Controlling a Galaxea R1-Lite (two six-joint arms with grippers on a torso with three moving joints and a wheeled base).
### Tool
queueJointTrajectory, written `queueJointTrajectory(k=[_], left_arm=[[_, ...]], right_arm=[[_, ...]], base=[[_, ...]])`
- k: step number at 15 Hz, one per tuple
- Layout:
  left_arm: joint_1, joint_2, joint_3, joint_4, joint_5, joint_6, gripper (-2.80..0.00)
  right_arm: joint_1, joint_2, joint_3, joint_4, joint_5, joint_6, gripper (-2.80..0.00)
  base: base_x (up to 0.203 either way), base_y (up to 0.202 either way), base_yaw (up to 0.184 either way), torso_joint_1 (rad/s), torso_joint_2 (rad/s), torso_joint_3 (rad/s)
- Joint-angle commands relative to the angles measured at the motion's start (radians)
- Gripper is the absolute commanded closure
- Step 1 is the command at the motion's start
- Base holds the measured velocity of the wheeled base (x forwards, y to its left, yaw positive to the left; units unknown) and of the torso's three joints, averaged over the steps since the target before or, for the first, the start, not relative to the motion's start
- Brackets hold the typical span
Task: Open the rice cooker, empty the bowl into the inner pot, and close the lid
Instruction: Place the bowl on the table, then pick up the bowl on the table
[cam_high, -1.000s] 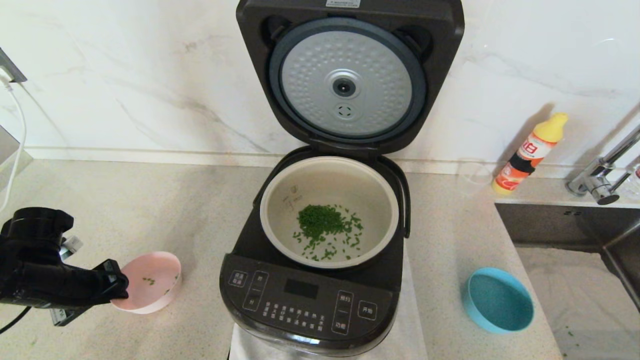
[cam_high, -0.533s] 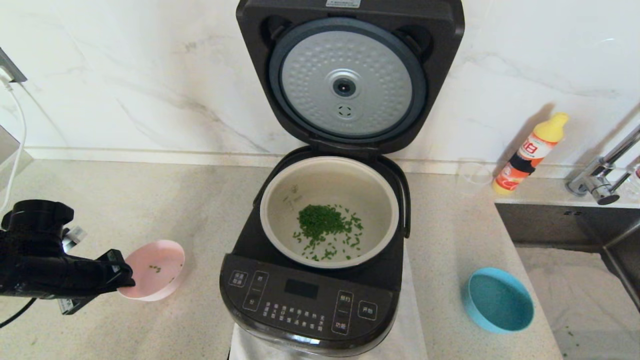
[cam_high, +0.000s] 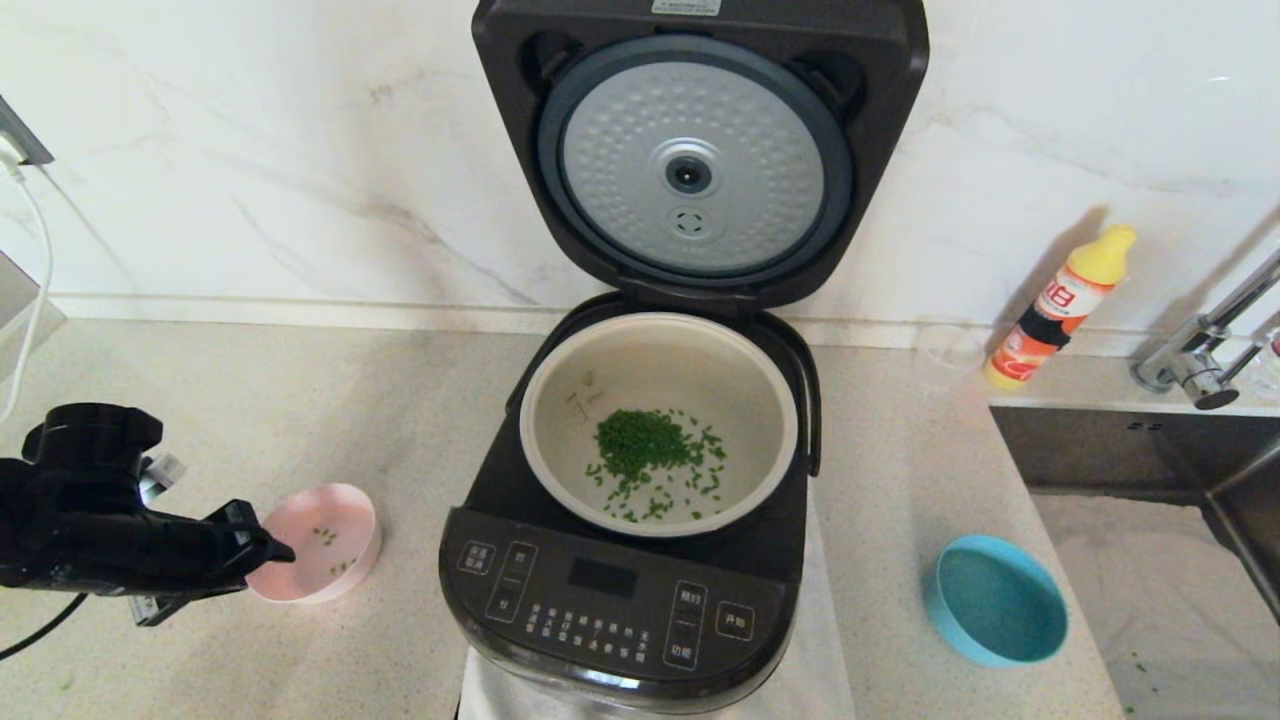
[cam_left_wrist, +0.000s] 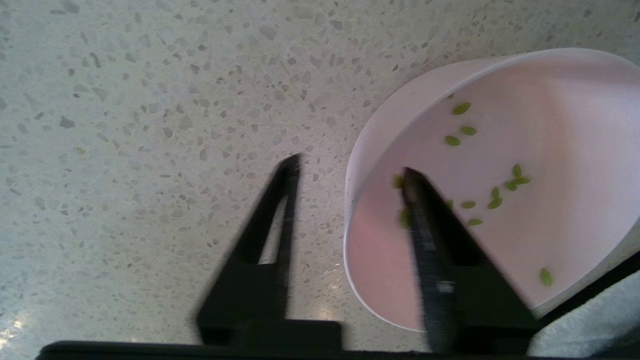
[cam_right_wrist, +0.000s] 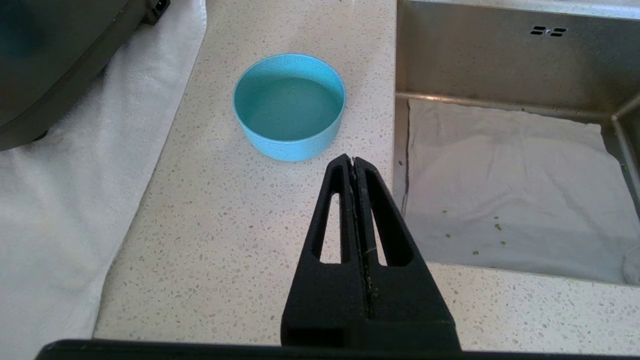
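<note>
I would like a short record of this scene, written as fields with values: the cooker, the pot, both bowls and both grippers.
rice cooker: on a white cloth, lid up
inner pot: in the cooker, holds green bits
pink bowl: on the counter, left of the cooker, a few green bits inside
blue bowl: on the counter, right of the cooker, empty
left gripper: open, fingers either side of the pink bowl's rim
right gripper: shut, holds nothing, near the blue bowl
</note>
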Motion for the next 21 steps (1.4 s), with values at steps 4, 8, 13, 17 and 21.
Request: queueJointTrajectory(k=[4,8,13,17,21], left_arm=[[0.002,-0.281,-0.054,0.042,-0.01,-0.014,-2.8],[-0.006,-0.552,-0.196,0.164,-0.012,0.075,0.0],[-0.226,-0.807,-0.212,0.329,0.009,0.313,0.0],[-0.293,-1.202,0.009,0.341,0.054,0.433,0.0],[-0.342,-1.579,0.387,0.343,0.103,0.476,0.0]], right_arm=[[0.0,0.001,0.0,0.001,0.0,0.0,0.0],[0.0,0.001,0.0,0.001,0.0,0.0,0.0],[0.0,0.0,0.0,0.001,0.0,0.0,0.0],[0.0,0.0,0.0,0.001,0.0,0.0,0.0],[0.0,0.0,0.0,0.001,0.0,0.0,0.0]], base=[[0.0,0.0,0.0,0.0,0.0,0.0],[0.0,0.0,0.0,0.0,0.0,0.0],[0.0,0.0,0.0,0.0,0.0,0.0],[0.0,0.0,0.0,0.0,0.0,0.0],[0.0,0.0,0.0,0.0,0.0,0.0]])
